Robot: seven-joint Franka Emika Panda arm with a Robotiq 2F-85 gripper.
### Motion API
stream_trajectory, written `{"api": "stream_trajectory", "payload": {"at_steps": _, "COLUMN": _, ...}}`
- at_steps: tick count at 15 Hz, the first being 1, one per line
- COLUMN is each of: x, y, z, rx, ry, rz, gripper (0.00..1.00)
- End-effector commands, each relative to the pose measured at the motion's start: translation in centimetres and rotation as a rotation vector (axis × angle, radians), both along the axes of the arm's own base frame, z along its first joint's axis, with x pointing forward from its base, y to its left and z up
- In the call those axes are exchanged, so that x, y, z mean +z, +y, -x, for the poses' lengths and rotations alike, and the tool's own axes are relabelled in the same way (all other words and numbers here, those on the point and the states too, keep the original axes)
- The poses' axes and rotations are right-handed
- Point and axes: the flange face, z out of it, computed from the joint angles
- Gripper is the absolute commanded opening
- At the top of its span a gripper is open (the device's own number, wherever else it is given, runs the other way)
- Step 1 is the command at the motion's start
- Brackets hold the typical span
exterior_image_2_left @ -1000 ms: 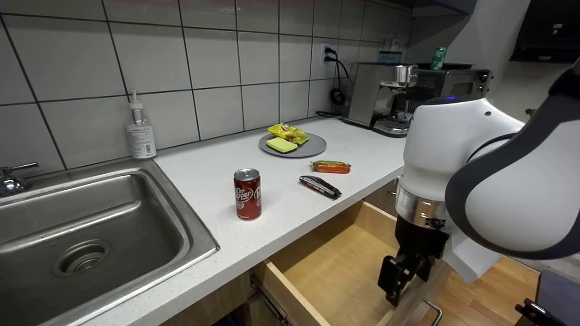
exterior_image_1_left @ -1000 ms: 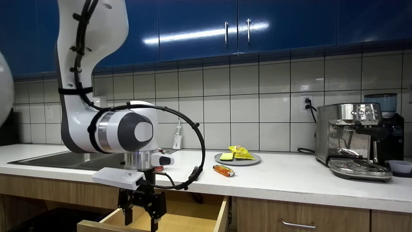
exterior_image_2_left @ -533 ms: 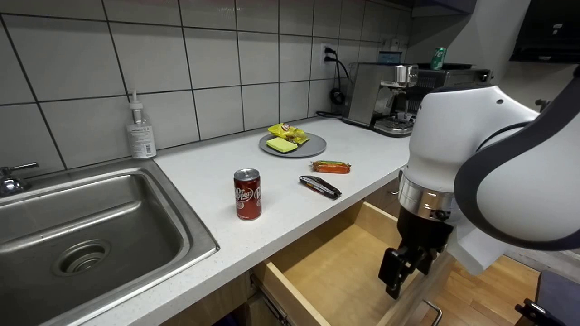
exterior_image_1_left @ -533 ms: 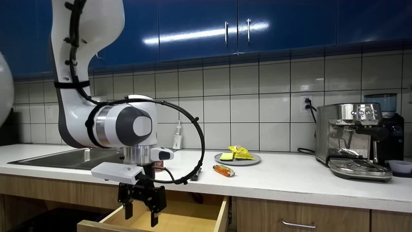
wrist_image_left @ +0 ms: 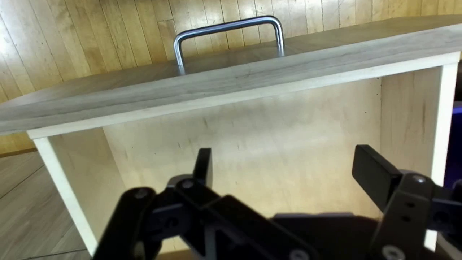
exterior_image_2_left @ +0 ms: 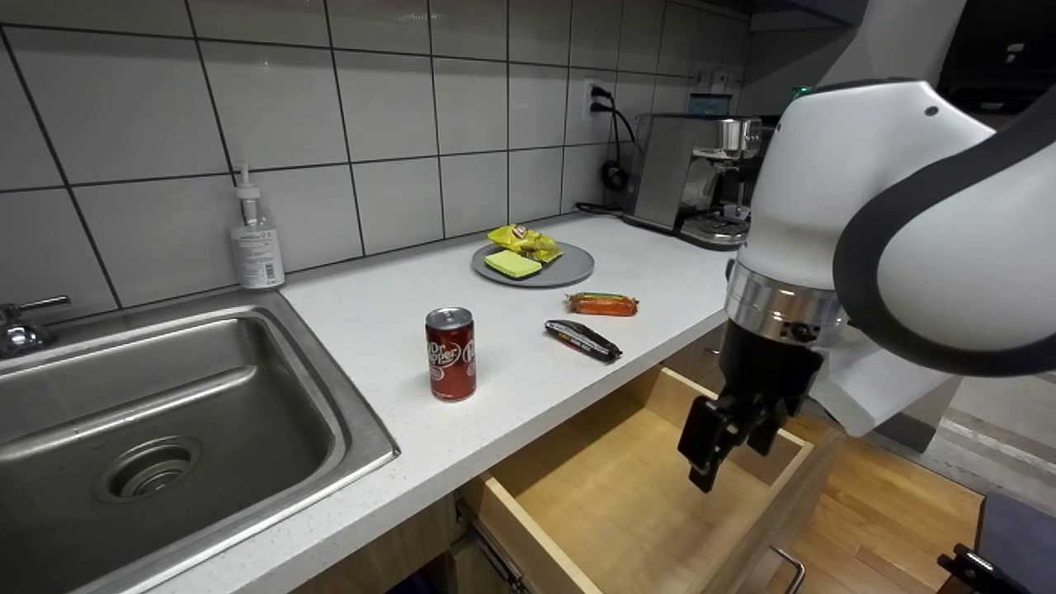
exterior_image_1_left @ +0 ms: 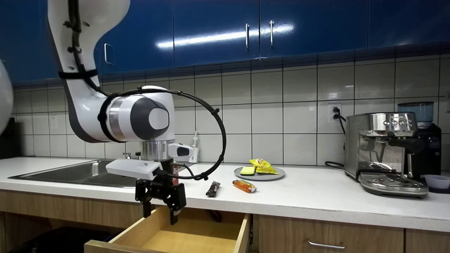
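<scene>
Wrist view: looking down past the gripper (wrist_image_left: 283, 159), spread wide and holding nothing, into the drawer (wrist_image_left: 252, 122) just below, seemingly pulled out to bare its inside from above. In an exterior view, can make out on the countertop (exterior_image_2_left: 371, 301), beyond a front edge (exterior_image_2_left: 528, 433) likely barring any level approach, a red can (exterior_image_2_left: 451, 356) standing upright, a dark wrapped bar (exterior_image_2_left: 582, 340) and an orange packet (exterior_image_2_left: 603, 304) lying apart, and a gray plate (exterior_image_2_left: 571, 268) probably keeping a sponge (exterior_image_2_left: 513, 264) and yellow bag (exterior_image_2_left: 528, 242) together.
</scene>
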Motion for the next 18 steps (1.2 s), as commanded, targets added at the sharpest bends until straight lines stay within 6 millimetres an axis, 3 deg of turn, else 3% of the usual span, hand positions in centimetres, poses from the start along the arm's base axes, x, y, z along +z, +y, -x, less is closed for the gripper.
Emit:
{"api": "stream_trajectory", "payload": {"at_steps": 1, "x": 3.0, "y": -0.6, "z": -1.2, "rx": -0.010, "ry": -0.005, "rz": 0.004, "gripper": 1.00}}
{"api": "stream_trajectory", "payload": {"at_steps": 11, "x": 8.2, "y": -1.8, "z": -6.6, "rx": -0.007, "ry": -0.069, "rz": 0.027, "gripper": 1.00}}
{"api": "stream_trajectory", "payload": {"at_steps": 18, "x": 10.8, "y": -4.6, "z": -10.5, "rx": 0.015, "ry": -0.074, "rz": 0.029, "gripper": 1.00}}
